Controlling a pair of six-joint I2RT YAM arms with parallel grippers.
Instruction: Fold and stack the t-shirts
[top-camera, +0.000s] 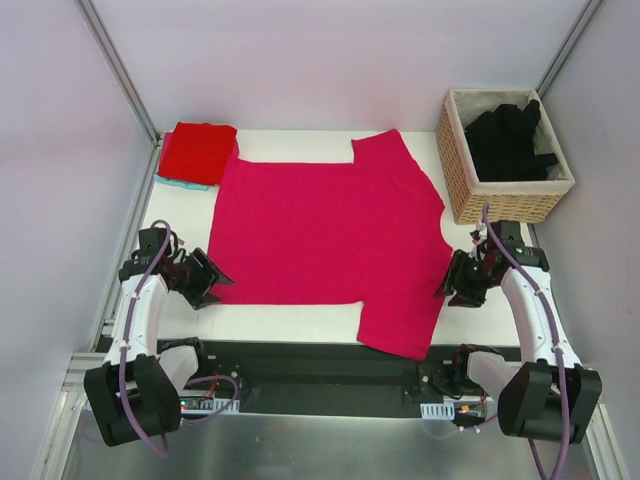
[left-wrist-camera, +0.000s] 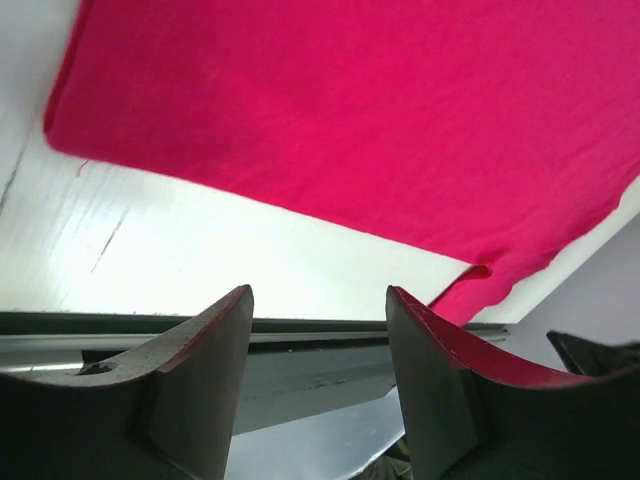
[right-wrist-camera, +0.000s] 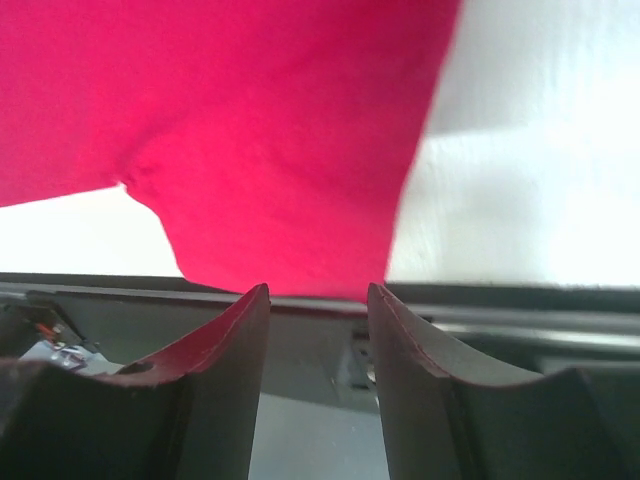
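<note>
White counter (top-camera: 285, 322) holds the magenta t-shirt (top-camera: 320, 235) flat, lengthwise left-right: left tool (top-camera: 218, 281) just off its hem corner, right tool (top-camera: 447, 286) beside its near shoulder, both spread, empty.

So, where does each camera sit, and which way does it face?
Top: above and behind the arms, looking down at the table; both arms show, left gripper, right gripper.
Left wrist: on the left arm, facing the pink t-shirt's edge; its two open fingers show.
Right wrist: on the right arm, facing the t-shirt's sleeve; its two open fingers show.
Shared: all three see the pink t-shirt.
</note>
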